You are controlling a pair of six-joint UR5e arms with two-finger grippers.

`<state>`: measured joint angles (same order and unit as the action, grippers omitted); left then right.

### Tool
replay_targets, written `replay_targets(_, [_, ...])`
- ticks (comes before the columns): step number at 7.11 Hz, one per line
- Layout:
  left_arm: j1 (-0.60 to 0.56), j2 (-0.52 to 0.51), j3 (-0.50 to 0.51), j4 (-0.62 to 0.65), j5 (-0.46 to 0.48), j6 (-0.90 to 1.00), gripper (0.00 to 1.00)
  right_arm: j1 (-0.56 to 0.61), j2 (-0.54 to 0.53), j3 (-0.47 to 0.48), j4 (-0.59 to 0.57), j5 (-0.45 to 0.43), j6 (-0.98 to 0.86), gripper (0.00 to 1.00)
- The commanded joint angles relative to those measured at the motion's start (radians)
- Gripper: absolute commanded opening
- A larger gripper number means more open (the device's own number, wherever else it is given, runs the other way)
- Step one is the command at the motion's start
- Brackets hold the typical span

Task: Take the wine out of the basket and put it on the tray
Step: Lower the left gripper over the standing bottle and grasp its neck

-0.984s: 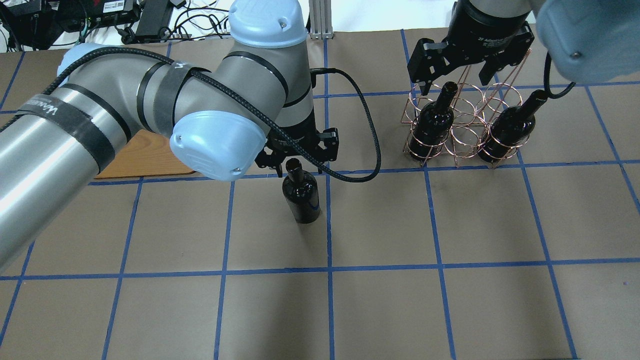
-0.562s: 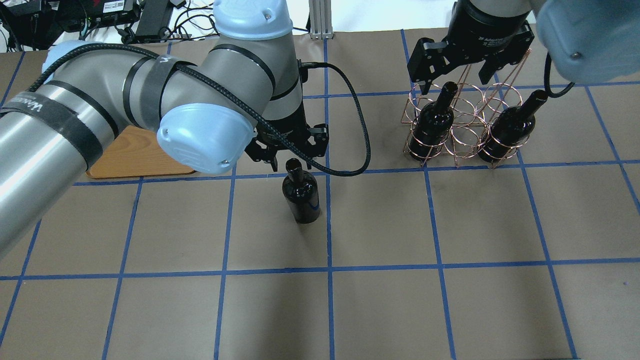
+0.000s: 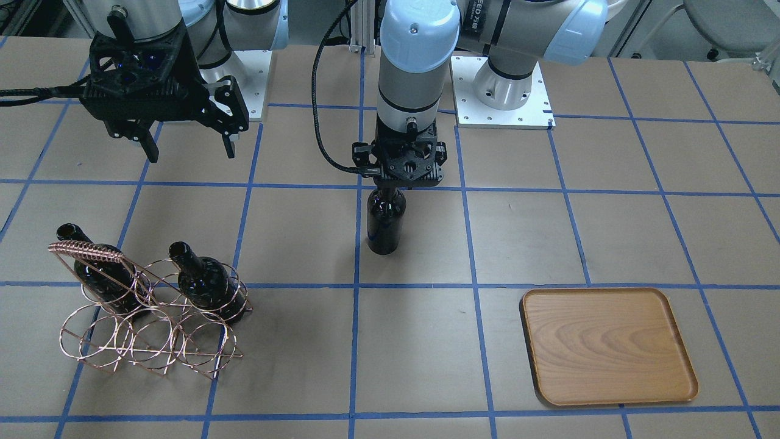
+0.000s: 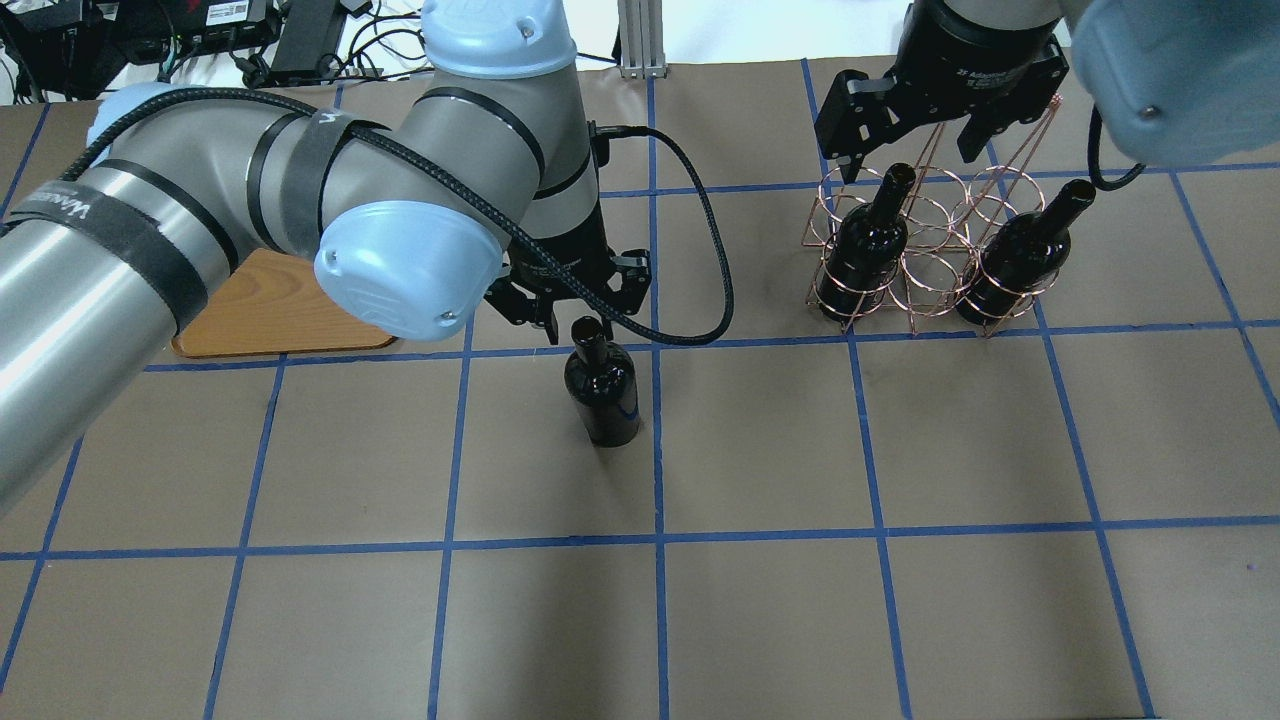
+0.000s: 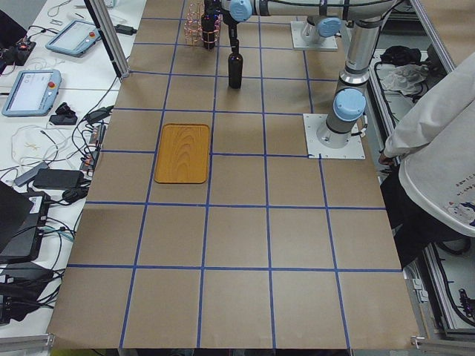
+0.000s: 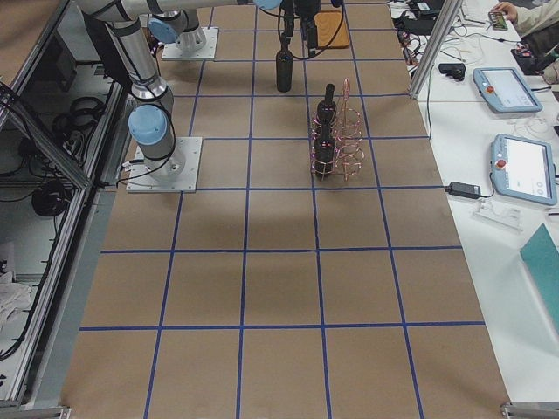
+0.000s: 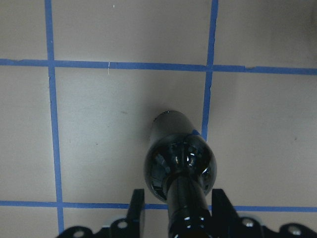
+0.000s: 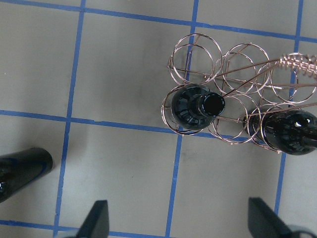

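One wine bottle (image 4: pixel 602 395) stands upright on the table's middle, also in the front view (image 3: pixel 386 222). My left gripper (image 4: pixel 585 330) is open, its fingers (image 7: pixel 137 203) on either side of the bottle's neck (image 7: pixel 185 208) with gaps. The copper wire basket (image 4: pixel 930 250) holds two more bottles (image 4: pixel 865 245) (image 4: pixel 1020 255) leaning in its rings. My right gripper (image 4: pixel 905 150) hangs wide open and empty above the basket, as the right wrist view shows (image 8: pixel 181 223). The wooden tray (image 3: pixel 609 344) lies empty, partly hidden by my left arm in the overhead view (image 4: pixel 270 310).
Brown table covering with a blue tape grid. The left arm's black cable (image 4: pixel 700 250) loops beside the standing bottle. Cables and electronics (image 4: pixel 200 30) lie beyond the table's far edge. A person (image 5: pixel 438 141) stands by the robot's base.
My left arm has moved only a little and its gripper shifted slightly left at the bottle's neck. The bottle stays put. The right gripper has barely moved.
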<state>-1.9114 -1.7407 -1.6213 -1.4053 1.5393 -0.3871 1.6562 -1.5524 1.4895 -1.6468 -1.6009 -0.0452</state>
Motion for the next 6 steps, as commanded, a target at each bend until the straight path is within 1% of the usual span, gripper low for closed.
replay_targets(1, [0.000,-0.002,0.000,0.000,-0.004,-0.009,0.31,0.000,0.000,0.002,0.002,-0.001,0.005,1.00])
replay_targets(3, [0.000,0.003,0.001,0.000,-0.005,-0.016,0.00,0.000,0.000,0.000,0.002,-0.001,0.004,1.00])
replay_targets(5, [0.021,0.018,0.020,-0.001,0.008,0.004,0.00,0.000,0.000,0.000,0.001,-0.001,0.002,1.00])
replay_targets(6, [0.069,0.027,0.046,-0.012,0.008,0.017,0.00,0.000,0.000,0.000,0.001,-0.001,0.002,1.00])
